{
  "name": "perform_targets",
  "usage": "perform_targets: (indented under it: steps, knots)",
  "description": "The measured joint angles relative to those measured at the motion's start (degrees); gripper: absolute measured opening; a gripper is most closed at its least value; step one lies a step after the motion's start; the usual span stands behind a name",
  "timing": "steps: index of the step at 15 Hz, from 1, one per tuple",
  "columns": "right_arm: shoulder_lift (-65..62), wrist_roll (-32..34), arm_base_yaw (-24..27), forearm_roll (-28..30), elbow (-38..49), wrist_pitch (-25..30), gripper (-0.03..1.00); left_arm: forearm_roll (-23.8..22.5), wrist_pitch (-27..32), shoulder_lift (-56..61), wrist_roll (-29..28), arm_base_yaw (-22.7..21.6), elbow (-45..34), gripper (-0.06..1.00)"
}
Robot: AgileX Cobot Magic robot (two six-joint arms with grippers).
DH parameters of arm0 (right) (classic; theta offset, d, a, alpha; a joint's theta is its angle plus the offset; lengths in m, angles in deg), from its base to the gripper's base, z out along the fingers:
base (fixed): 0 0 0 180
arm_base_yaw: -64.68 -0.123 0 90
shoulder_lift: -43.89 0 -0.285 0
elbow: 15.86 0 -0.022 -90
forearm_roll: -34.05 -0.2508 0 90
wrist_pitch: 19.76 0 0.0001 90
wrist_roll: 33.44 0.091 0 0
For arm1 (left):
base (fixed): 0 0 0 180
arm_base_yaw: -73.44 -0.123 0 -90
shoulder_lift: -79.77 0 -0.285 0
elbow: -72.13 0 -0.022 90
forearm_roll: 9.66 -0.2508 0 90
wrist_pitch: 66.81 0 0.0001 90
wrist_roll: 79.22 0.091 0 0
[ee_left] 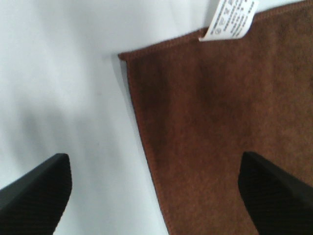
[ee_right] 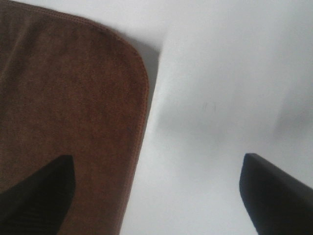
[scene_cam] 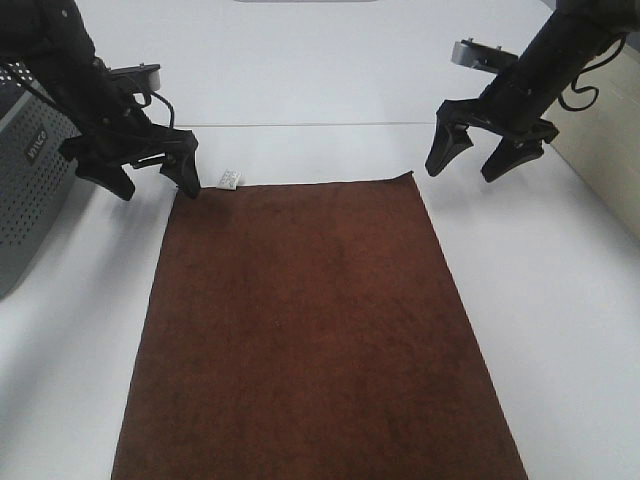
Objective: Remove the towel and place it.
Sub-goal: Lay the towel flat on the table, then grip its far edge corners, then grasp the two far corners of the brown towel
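The dark brown towel (scene_cam: 310,330) lies flat on the white table, running from the far middle to the near edge of the exterior view. A small white tag (scene_cam: 230,179) sticks out at its far left corner. My left gripper (scene_cam: 155,178) hangs open just above that corner, one finger over the towel (ee_left: 215,122), the other over bare table, with the tag (ee_left: 230,19) ahead of it. My right gripper (scene_cam: 473,160) is open and a little above the table beside the far right corner of the towel (ee_right: 63,107). Neither gripper holds anything.
A grey perforated box (scene_cam: 30,190) stands at the left edge of the table (scene_cam: 560,300), close behind the left arm. A beige wall or panel (scene_cam: 612,130) borders the far right.
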Motion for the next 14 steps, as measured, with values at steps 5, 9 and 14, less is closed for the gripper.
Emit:
perform_targets:
  steps: [5,9,14]
  knots:
    - [4.7,-0.2,0.0,-3.2,-0.8,-3.8,0.87,2.0,0.7,-6.3,1.0,0.0,7.8,0.85]
    - [5.3,-0.1,-1.1,-3.3,-0.9,-9.3,0.87,2.2,1.0,-7.8,1.3,0.0,8.1,0.85]
    - [6.2,0.5,-1.9,-3.8,-1.5,-10.0,0.87,2.8,1.4,-8.6,1.5,0.0,8.7,0.85]
